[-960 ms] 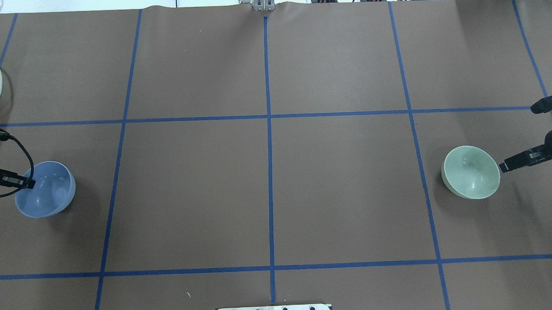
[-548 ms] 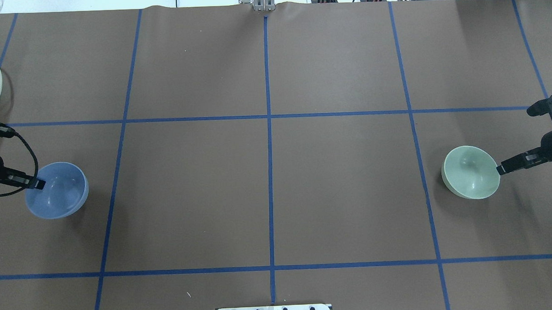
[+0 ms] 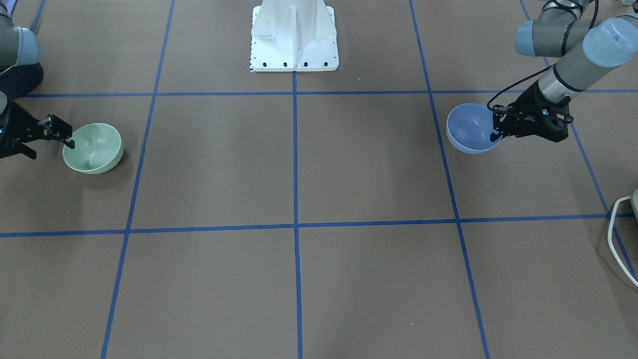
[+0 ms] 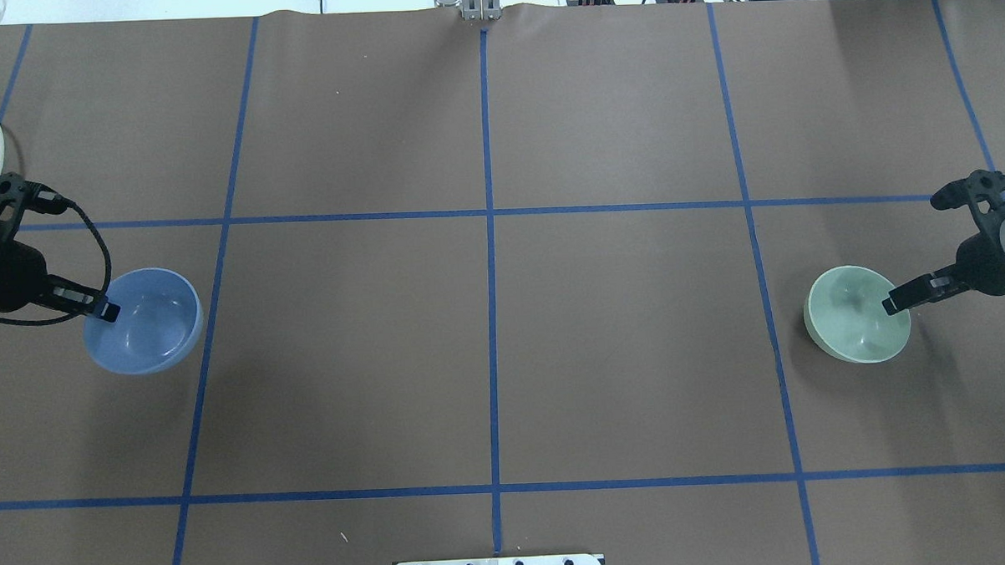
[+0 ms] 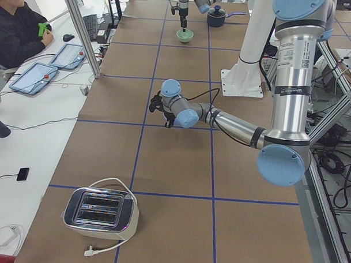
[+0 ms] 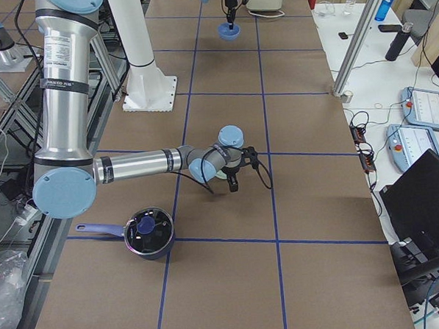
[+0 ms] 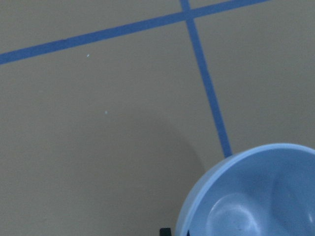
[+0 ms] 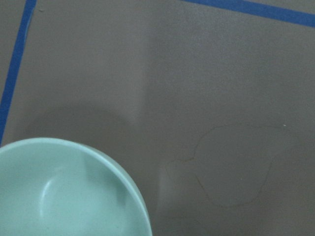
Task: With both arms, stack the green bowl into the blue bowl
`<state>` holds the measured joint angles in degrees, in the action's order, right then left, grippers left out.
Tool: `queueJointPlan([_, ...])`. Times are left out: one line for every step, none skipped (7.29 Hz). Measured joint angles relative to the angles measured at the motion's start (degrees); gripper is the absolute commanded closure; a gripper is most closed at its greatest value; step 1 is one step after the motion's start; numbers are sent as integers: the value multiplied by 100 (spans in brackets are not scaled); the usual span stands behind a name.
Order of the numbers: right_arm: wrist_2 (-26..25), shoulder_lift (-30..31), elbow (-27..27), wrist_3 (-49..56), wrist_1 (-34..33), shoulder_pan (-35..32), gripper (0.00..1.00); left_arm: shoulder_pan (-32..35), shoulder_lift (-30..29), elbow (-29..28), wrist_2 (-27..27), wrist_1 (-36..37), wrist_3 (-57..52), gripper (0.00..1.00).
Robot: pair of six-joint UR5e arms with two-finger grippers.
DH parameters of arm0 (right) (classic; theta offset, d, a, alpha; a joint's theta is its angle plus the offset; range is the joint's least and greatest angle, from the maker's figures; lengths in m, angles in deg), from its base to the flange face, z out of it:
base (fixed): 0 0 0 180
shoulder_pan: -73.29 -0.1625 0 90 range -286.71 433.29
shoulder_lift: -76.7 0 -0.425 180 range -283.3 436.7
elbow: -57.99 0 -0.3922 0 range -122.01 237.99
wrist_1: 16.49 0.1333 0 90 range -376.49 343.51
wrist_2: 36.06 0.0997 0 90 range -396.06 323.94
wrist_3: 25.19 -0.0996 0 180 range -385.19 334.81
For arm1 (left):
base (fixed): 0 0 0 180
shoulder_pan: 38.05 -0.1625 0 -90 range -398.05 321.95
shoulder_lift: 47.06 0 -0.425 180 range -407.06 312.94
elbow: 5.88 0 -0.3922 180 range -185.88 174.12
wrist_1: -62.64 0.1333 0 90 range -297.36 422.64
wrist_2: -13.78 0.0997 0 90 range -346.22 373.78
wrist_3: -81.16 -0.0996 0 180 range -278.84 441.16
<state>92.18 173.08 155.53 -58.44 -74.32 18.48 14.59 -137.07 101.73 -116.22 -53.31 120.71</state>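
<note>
Left hand is pinched on the outer rim of the blue bowl, and it's carried it inward since a second ago! Green bowl sits unmoved at the right end of the desk, well apart. Right hand has slid over its outer rim, bowl lying centre-ward of it; the hand's still open.

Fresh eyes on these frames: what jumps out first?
Two pale bowls are far apart: the blue bowl held up at the robot's left, the green bowl on the brown table at its right. The left claw grips the blue bowl's rim; the right claw is at the green bowl's rim.
</note>
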Motion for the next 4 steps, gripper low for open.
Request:
queueJointPlan([2,-34,-27,-57,0,23,79,-4,-67,27,-4,70,48,100])
queueJointPlan([6,-80,-37,-160,-1,60,100,-9,-150,21,-7,100,120,100])
queueJointPlan([7,-129,-39,-233,-5,86,100,-13,-222,13,-6,111,198,100])
queueJointPlan([8,-153,-40,-268,-8,99,100,-15,-278,16,-2,159,239,100])
